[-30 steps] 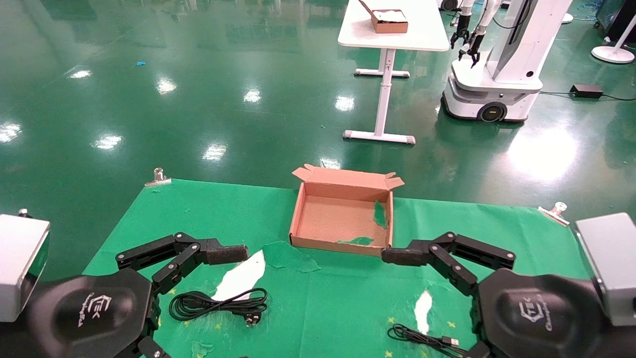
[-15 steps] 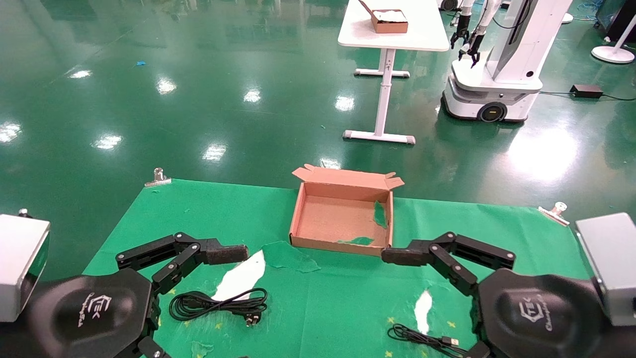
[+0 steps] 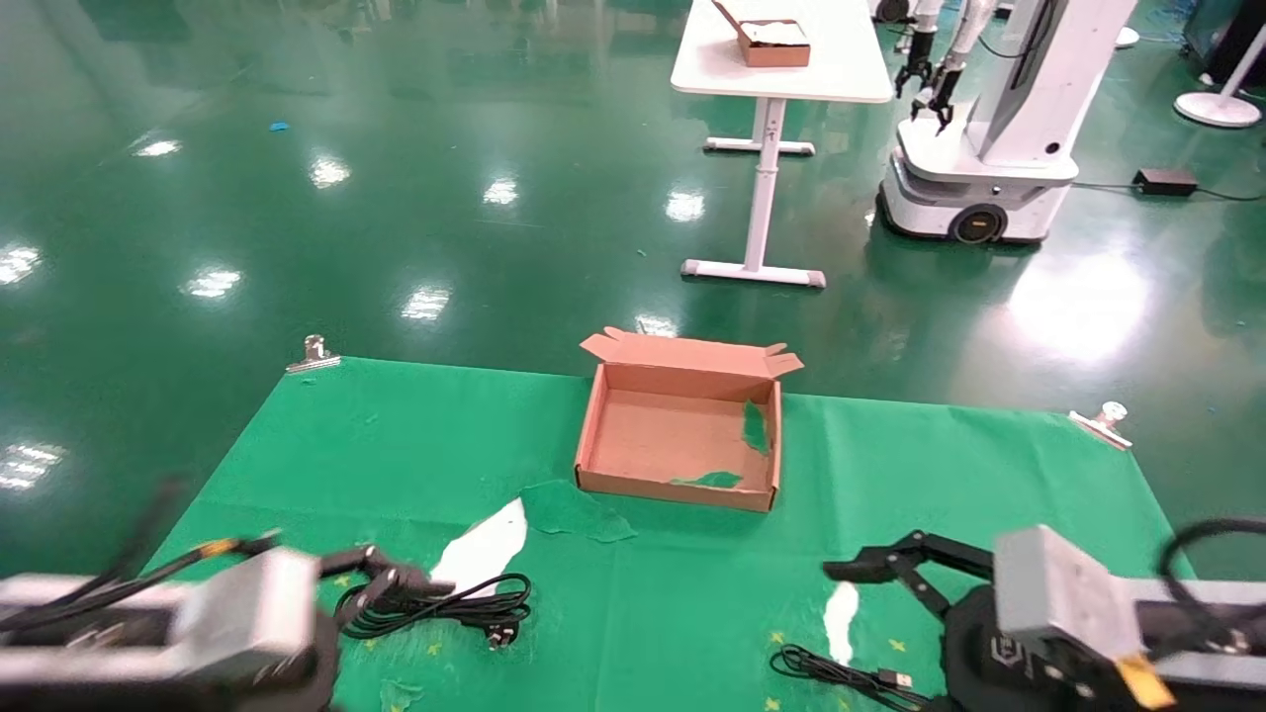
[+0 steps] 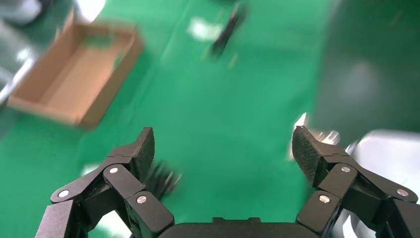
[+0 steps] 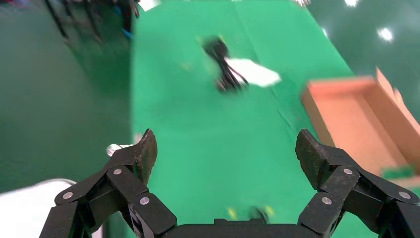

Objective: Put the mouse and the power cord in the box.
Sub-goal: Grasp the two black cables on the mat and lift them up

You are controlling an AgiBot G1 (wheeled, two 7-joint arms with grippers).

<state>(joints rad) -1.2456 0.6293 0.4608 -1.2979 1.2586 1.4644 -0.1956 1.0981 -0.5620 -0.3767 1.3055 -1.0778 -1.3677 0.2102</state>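
The brown cardboard box [image 3: 678, 445] stands open and empty at the table's middle, green scraps on its inner walls. The coiled black power cord [image 3: 450, 601] lies at the near left. My left gripper [image 3: 396, 598] hangs open right at the coil's left end, holding nothing; in the left wrist view the cord [image 4: 161, 178] blurs beside one finger. A thin cable with a USB plug [image 3: 856, 676] lies near right; the mouse itself is hidden behind my right arm. My right gripper [image 3: 875, 623] is open just above that cable. Both wrist views show the box [image 4: 74, 84] [image 5: 361, 119].
The green cloth [image 3: 692, 593] has white torn patches [image 3: 480, 549] [image 3: 841, 605] and metal clips at its far corners [image 3: 315, 353] [image 3: 1103, 420]. Beyond the table are a green floor, a white desk [image 3: 781, 59] with a smaller brown box, and another robot [image 3: 989, 148].
Both arms have dropped and drawn back toward the near edge, wrists turned. The left gripper came down beside the power cord, the right one above the USB cable. Box and cables stayed put.
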